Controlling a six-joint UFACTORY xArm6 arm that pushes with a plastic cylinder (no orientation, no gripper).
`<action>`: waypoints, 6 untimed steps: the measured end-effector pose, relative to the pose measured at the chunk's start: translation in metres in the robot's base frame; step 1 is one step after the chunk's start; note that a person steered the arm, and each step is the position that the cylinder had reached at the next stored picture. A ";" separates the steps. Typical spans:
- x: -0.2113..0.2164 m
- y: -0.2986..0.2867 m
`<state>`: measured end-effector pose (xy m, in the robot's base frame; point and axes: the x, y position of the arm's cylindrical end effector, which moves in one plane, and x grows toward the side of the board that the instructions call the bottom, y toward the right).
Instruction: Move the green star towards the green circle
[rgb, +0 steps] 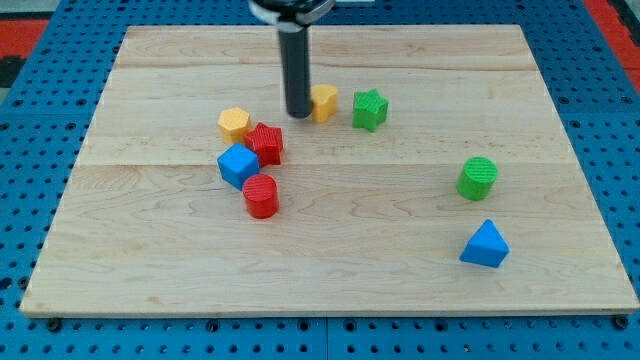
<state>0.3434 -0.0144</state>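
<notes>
Your rod carries no fingers, so nothing opens or closes; my tip (298, 114) rests on the wooden board (330, 270), touching the yellow block (324, 101) on its right. Just beyond that block sits the green star (369, 109). The green circle (478, 178) lies well apart, toward the view's lower right, above the blue triangle (485, 245). To the tip's lower left cluster the yellow hexagon (234, 124), red star (266, 143), blue cube (238, 165) and red cylinder (261, 195).

Bright, even light falls from above on the pale wooden table (330, 260), with no glare. The blocks cast only short, soft shadows. The picture is slightly soft overall, and the rod's top looks blurred, perhaps from motion.
</notes>
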 end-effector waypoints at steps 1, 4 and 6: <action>-0.017 0.060; -0.002 -0.001; 0.045 0.109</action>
